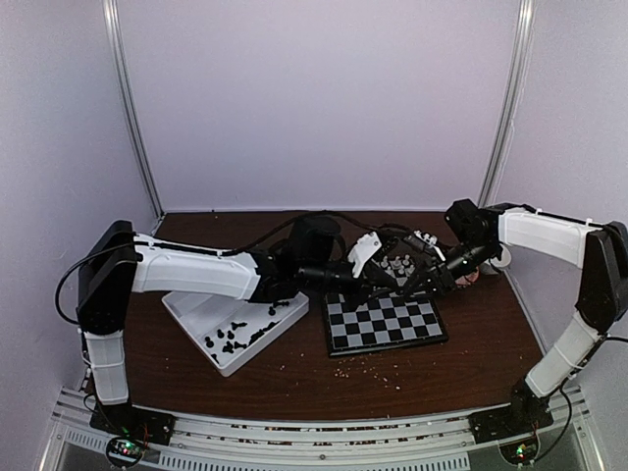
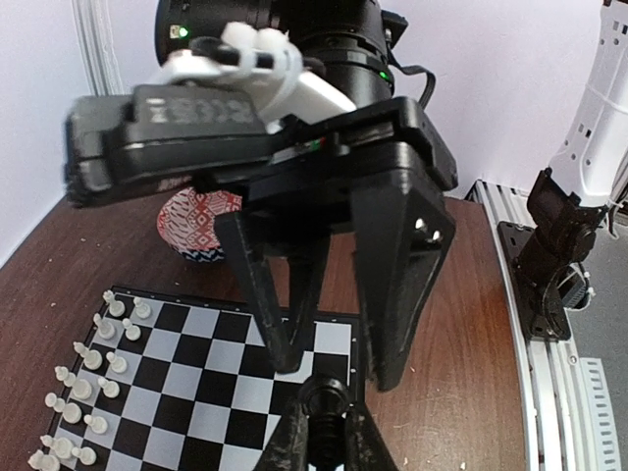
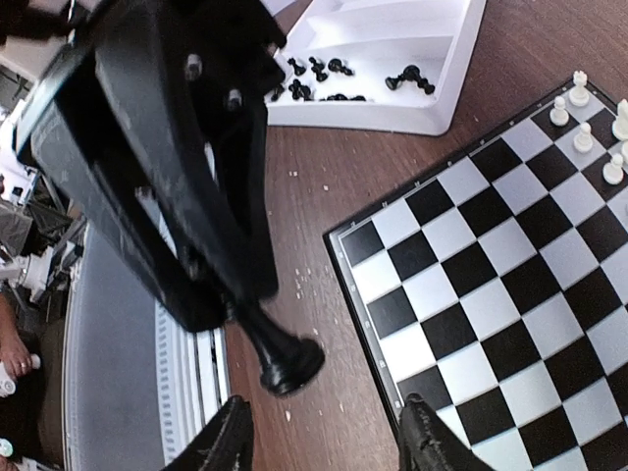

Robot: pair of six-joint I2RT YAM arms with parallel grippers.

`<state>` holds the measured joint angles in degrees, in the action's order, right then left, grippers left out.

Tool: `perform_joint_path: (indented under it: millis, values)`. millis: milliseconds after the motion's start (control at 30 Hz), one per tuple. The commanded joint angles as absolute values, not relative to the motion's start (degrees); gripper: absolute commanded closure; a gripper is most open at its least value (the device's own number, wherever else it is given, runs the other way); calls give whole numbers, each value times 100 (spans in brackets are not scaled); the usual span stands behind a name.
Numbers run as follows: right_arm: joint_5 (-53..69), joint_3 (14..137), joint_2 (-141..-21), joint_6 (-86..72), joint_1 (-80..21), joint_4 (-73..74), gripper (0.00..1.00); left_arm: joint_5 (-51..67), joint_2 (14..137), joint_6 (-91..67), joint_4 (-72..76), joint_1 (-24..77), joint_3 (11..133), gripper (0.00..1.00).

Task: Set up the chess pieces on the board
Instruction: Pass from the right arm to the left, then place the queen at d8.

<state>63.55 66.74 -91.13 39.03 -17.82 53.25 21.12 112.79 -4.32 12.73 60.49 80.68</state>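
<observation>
One black piece (image 3: 289,361), grasped by the clenched left claw (image 2: 324,417), hangs just beyond the released right claw (image 3: 324,422), by one board (image 1: 385,322).

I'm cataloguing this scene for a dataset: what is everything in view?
board: one, black and silvery-white checks, table centre.
white chess pieces: many, white, along one edge of the board.
tray: one, white, left of the board.
black chess pieces: many, black, in the tray.
held piece: one, black, above the table beside the board.
bowl: one, red-and-white patterned, past the board.
table: one, brown, crumb-speckled.
left gripper: one, black, shut on the held piece.
right gripper: one, black, open beside it.
</observation>
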Motion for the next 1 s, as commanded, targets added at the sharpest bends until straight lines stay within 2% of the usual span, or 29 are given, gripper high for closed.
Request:
perform_joint_path:
  millis: [0, 100, 133, 167, 200, 400, 633, 967]
  values:
    - [6344, 6850, -8870, 5118, -1118, 6747, 47, 1996, 11544, 30, 140, 6073, 8842, 94]
    - [6546, 6999, -8954, 5670, -476, 7414, 46, 1967, 11813, 269, -752, 6082, 9473, 94]
    - [6582, 7031, -9008, 5685, -267, 7470, 40, 1941, 11924, 366, -1061, 6090, 9704, 94]
    - [6631, 7039, -9054, 5638, -62, 7452, 28, 1900, 12024, 468, -1413, 6105, 9933, 94]
    - [6730, 7021, -9101, 5508, 155, 7372, 1, 1834, 12195, 619, -1757, 6120, 10208, 94]
    - [6658, 6742, -9206, 4466, 1023, 6405, 1, 1639, 12742, 1099, -3256, 6170, 11312, 94]
    - [5350, 6056, -8610, 2580, 1046, 4337, 0, 1582, 13176, 1202, -3763, 6295, 11960, 94]
    - [5080, 6089, -8896, 2466, 1044, 4330, 0, 1441, 13884, 1336, -4050, 6510, 12680, 94]
